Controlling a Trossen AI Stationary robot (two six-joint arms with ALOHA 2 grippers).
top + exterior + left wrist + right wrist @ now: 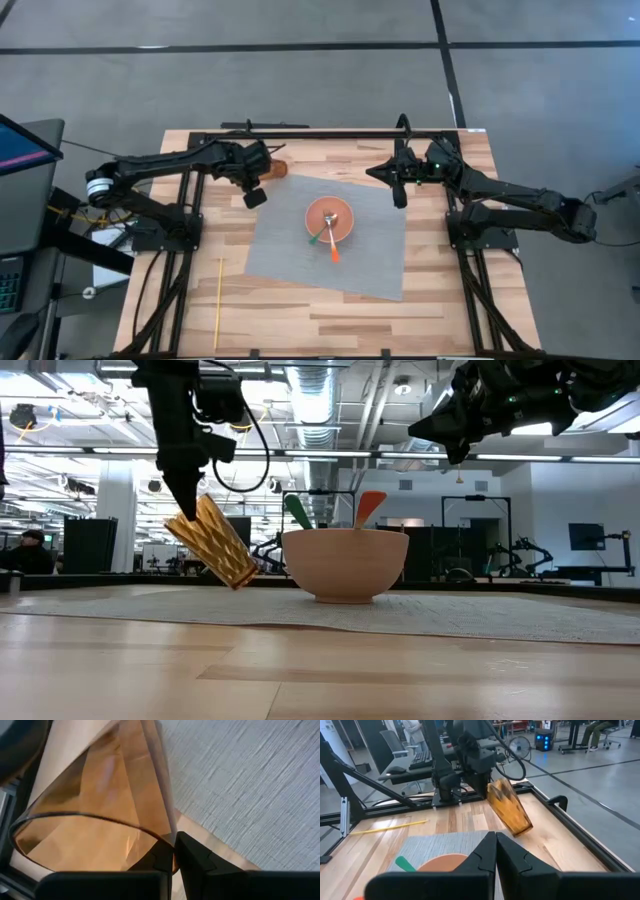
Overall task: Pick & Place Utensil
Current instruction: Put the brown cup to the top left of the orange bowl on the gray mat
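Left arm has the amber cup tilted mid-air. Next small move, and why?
Probably bring the amber cup upright and lower it. The left gripper, shut on its rim, holds it tilted with its base just above the wooden table, beside the grey mat. The right gripper waits, shut.

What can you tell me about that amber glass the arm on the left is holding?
The glass is see-through amber with ribbed, faceted sides, narrower at the base and wider at the open rim, and looks empty. It hangs tilted, base down toward the table, near the far left corner of the grey mat, left of the bowl. The left gripper pinches its rim, one of the fingers outside the wall. Whether the base touches the table is unclear.
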